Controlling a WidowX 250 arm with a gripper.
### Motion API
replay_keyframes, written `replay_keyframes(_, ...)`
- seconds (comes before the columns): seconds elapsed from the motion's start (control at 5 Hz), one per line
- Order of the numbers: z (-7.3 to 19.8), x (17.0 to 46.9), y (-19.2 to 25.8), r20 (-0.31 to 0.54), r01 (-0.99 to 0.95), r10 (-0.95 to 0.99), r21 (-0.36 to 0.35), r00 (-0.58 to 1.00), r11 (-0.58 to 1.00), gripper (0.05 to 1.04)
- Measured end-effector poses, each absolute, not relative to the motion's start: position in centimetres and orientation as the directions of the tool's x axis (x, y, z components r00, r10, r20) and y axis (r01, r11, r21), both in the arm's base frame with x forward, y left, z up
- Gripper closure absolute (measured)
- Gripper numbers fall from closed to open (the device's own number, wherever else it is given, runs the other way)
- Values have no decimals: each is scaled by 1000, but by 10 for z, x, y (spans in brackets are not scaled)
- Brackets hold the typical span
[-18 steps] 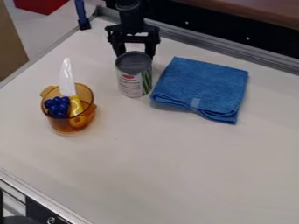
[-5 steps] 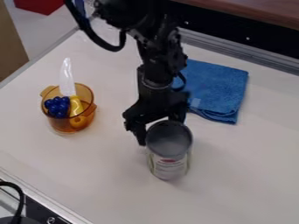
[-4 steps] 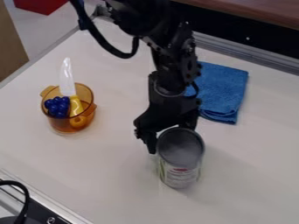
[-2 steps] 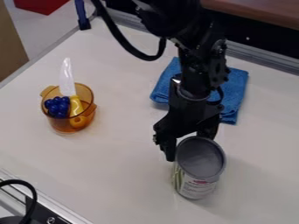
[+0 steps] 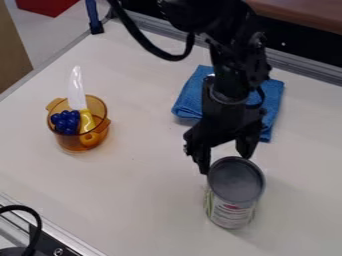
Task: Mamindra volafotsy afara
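The gripper (image 5: 226,164) hangs right of the middle of the camera view, at the far side of the silver can (image 5: 236,180). It is open, one fingertip beside the can's upper left rim and the other behind the rim. The can stands on the white table, its grey lid up and its pale printed label facing the camera. How near the fingers are to its wall cannot be told.
A folded blue cloth (image 5: 189,97) lies behind the arm, partly covered by it. An amber pot (image 5: 99,107) at the left holds blue grapes, a yellow item and a clear-bladed utensil. The table's metal edge (image 5: 301,70) runs along the back.
From beside the cloth, the can has come toward the camera and to the right, along with the gripper. Over the latest moment the gripper has stayed at about the same height and the can has shifted little.
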State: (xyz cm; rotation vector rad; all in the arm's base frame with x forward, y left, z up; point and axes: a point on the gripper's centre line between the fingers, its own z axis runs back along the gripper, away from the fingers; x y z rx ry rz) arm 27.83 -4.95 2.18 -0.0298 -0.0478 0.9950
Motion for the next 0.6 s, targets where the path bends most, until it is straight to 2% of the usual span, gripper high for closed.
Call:
replay_keyframes(0.2,36,297,-26,26,-832,835,-69,550,550,83)
replay_keyframes(0.4,55,321,-9,99,-763,769,-101,631,639,83)
replay_keyframes(0.6,59,351,-4,119,-565,566,-50,815,824,83)
